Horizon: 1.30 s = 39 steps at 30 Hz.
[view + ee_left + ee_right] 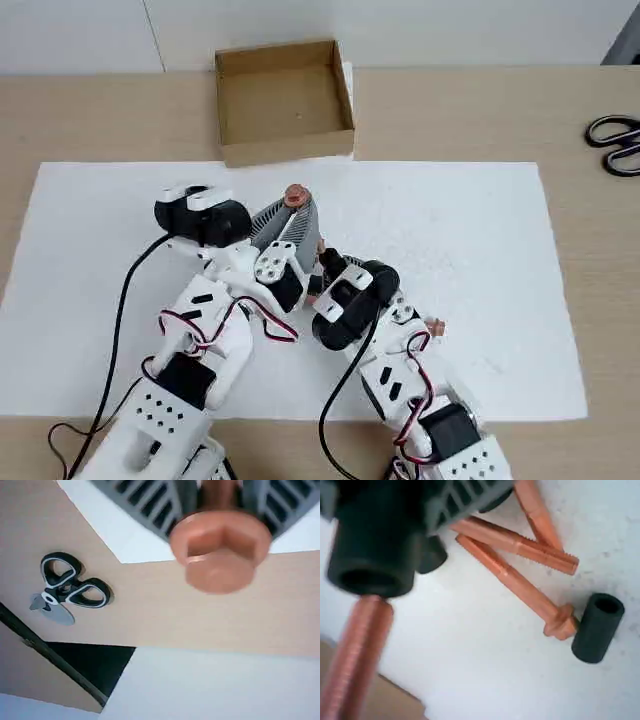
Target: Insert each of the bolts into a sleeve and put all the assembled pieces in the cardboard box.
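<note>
High view: the left gripper point(291, 212) is clamped on 1 bolt point(294, 195) over the white sheet point(480, 230), near its far edge. The right gripper point(322, 268) is just beside it. The cardboard box point(285, 100) sits at the tabletop's far edge.

Left wrist view: scissors point(67, 587) lie on bare wood.

Right wrist view: the claw seems closed on a black sleeve point(375, 550), with the held bolt's threaded tip at its mouth. 3 loose bolts point(520, 586) and 3 loose sleeves point(597, 627) lie on the sheet.

Bolts point(520, 582) on the paper sheet point(470, 240) are reading matt copper-tone, smooth shanks, ribbed threads. The sleeve point(597, 627) beside one is looking matt black plastic. Sheet is lying over a wood-grain table point(100, 110); cardboard box point(285, 148) at the sheet's far edge is showing dull brown.
</note>
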Each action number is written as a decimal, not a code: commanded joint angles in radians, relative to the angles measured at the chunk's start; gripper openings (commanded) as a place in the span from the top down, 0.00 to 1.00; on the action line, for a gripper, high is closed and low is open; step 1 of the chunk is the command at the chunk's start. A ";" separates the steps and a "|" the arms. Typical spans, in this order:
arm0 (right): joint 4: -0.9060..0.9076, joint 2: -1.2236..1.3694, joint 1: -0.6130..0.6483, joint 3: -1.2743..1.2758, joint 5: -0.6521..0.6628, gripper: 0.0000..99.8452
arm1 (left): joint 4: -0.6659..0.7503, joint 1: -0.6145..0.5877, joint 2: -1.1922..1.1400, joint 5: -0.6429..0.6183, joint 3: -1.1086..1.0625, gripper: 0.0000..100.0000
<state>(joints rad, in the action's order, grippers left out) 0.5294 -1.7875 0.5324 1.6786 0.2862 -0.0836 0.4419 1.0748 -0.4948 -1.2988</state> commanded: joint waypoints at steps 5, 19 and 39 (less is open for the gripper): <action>-0.019 -0.012 -0.001 0.006 -0.009 0.99 | 0.023 0.041 0.006 -0.008 0.062 0.99; -0.027 -0.012 -0.002 0.006 -0.009 0.99 | -0.097 0.043 0.000 -0.074 0.059 0.99; -0.028 -0.013 -0.004 0.006 -0.009 0.99 | -0.416 0.037 0.005 -0.081 0.091 0.99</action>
<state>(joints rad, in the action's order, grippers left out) 0.5309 -1.7845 0.5386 1.6786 0.2831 -0.4442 0.4849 1.0825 -0.5762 -1.2375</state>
